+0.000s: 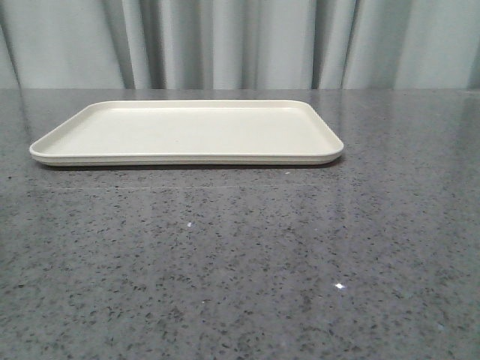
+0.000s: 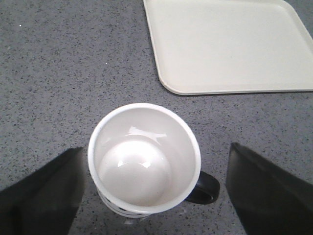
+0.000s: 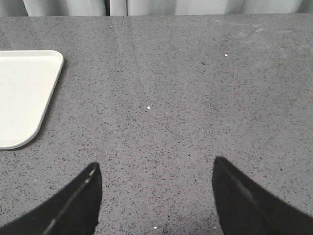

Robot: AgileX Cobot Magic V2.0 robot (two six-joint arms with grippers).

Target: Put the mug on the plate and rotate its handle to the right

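Mug [image 2: 145, 159] appears only in the left wrist view, upright between spread left fingers [image 2: 44, 191], off the plate [image 1: 187, 131]. Right fingers [image 3: 78, 203] spread over bare counter [image 3: 195, 98].

Left gripper [image 2: 154, 191] hangs with jaws spread wide; right gripper [image 3: 156, 196] likewise (both fingers apart).

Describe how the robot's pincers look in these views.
Only the fingers show, and only in the wrist views. The left pincer has two dark, matte black fingers, broad and tapering to a point. The right pincer looks the same: black wedge-shaped fingers. No cables or markings are visible.
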